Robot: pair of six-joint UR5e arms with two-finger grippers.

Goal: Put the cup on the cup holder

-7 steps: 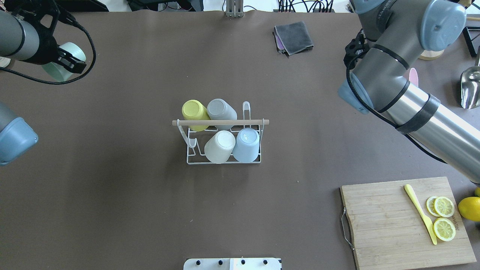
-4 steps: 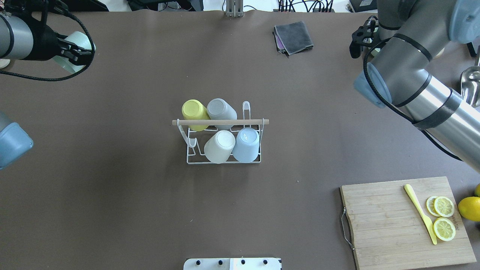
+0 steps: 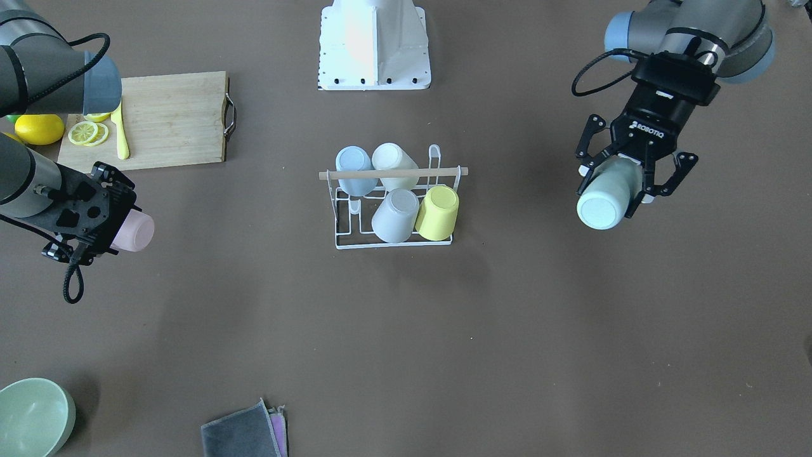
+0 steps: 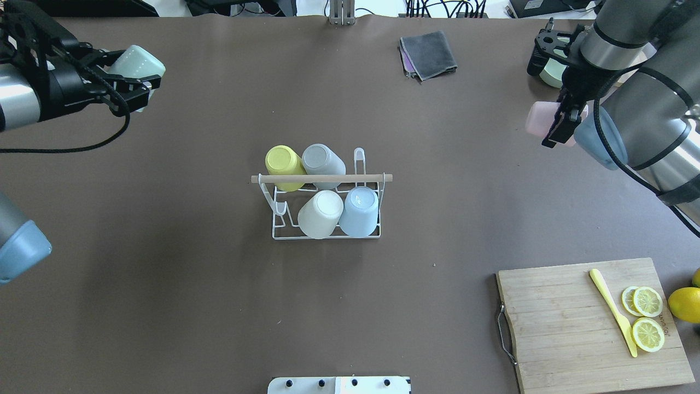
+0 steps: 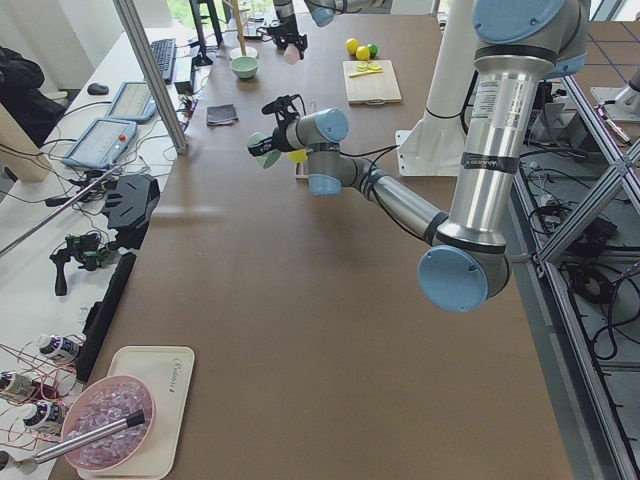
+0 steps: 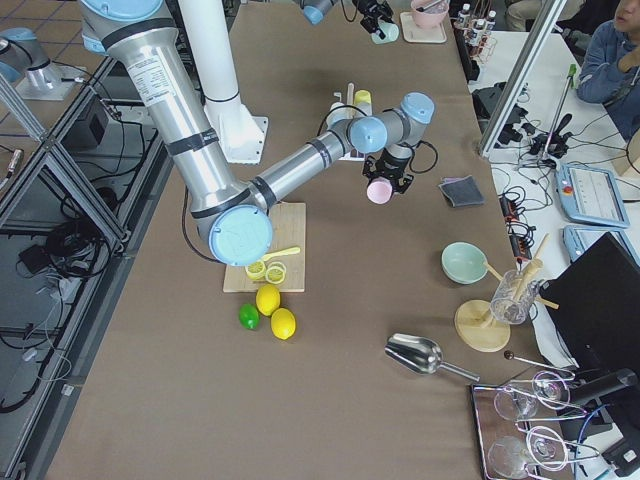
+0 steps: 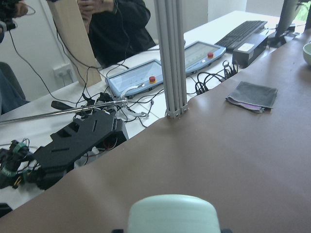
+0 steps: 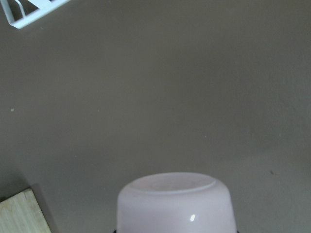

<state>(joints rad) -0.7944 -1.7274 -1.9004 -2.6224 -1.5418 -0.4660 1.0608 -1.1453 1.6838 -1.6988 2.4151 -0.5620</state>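
Observation:
The cup holder point(image 4: 322, 178) is a white wire rack with a wooden rod handle, standing mid-table; it also shows in the front view point(image 3: 393, 172). Several cups sit upside down on its prongs: yellow point(image 4: 283, 164), grey point(image 4: 322, 158), white point(image 4: 320, 213) and light blue point(image 4: 359, 210). My left gripper point(image 4: 141, 77) is shut on a mint green cup point(image 4: 138, 61), held in the air far left of the rack, as the front view point(image 3: 606, 197) shows. My right gripper point(image 4: 559, 123) is shut on a pink cup point(image 4: 541, 120), held far right of the rack point(image 3: 133, 231).
A wooden cutting board point(image 4: 563, 323) with lemon slices point(image 4: 648, 317) and a yellow knife point(image 4: 612, 312) lies front right, a lemon point(image 4: 684, 304) beside it. A folded grey cloth point(image 4: 429, 54) lies at the back. A green bowl point(image 3: 32, 416) stands back right.
My left gripper has moved right with the mint cup and turned it sideways. My right gripper has moved a little left with the pink cup and turned.

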